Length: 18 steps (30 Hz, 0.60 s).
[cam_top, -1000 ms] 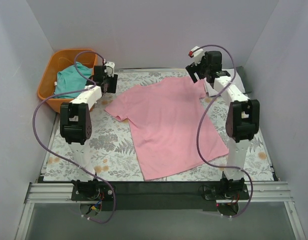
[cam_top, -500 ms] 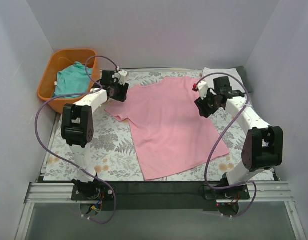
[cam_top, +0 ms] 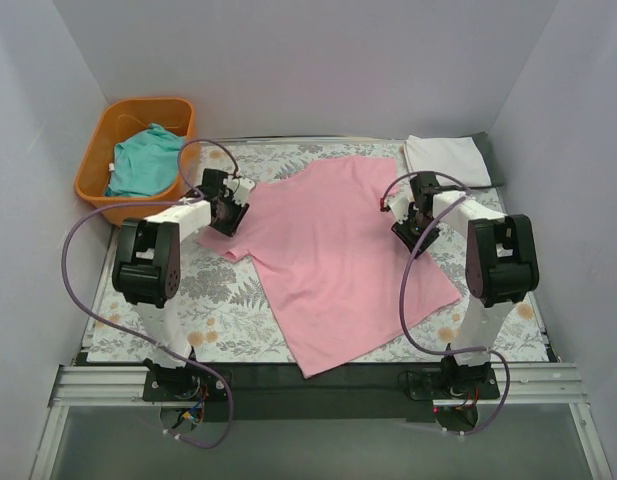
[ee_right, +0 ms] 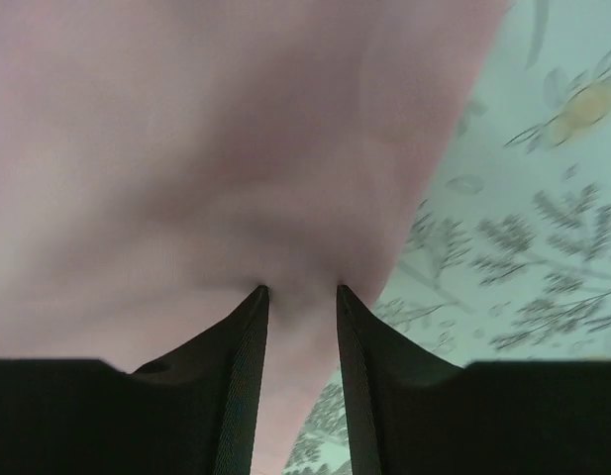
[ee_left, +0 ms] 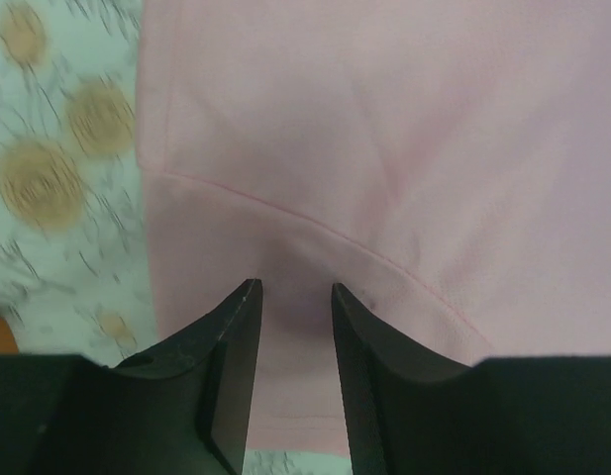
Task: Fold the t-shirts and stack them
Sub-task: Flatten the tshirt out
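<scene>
The pink t-shirt lies spread flat on the floral table cloth, collar toward the back. My left gripper is down on its left sleeve; in the left wrist view the jaws stand a narrow gap apart with flat pink cloth between them. My right gripper is down on the shirt's right edge; in the right wrist view its jaws also stand a narrow gap apart on pink cloth. The white t-shirt lies folded at the back right. The teal t-shirt sits crumpled in the basket.
The orange plastic basket stands at the back left corner. The floral table cloth covers the table and shows beside both grippers. A dark pad lies under the white shirt. Grey walls close in three sides.
Both grippers came down from the back of the table onto the pink shirt. The shirt slid a little toward the front and turned slightly. The white shirt is now uncovered.
</scene>
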### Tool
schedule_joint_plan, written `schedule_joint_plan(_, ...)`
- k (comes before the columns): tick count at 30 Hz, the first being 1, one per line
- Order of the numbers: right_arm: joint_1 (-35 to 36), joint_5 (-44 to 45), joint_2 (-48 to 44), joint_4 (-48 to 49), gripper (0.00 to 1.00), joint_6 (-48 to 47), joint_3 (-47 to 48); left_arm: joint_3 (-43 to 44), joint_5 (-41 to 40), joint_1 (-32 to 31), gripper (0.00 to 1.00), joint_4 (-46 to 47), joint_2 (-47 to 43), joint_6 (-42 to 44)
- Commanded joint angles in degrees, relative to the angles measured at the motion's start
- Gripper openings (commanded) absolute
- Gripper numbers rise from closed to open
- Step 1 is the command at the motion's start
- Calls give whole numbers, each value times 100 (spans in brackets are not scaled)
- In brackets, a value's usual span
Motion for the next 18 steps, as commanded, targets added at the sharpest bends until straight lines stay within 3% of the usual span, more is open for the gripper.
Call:
schedule_joint_plan(1,-38,503,690,297,34,-224,861,-790,-187,38,33,-982,-813,264)
schedule_joint_plan(5,-38,810,1865,324,33,-347,2356,-1555,515,12,34,-1860,-1885,491)
schedule_joint_plan(9,-12,741,2668,306,37,-488,4175,-1601,1527,-85,36,-3221,-2878,1097)
schedule_joint_plan(11,50,636,2783,263,42,-575,4834,-1487,1826,-103,38,-3382,-3310,1178)
schedule_joint_plan(14,85,408,2312,245,47,-603,4795,-1022,1810,-103,41,-3093,-3154,828)
schedule_joint_plan(18,76,47,1160,236,50,-497,3367,-327,1546,-103,42,-2295,-2118,256)
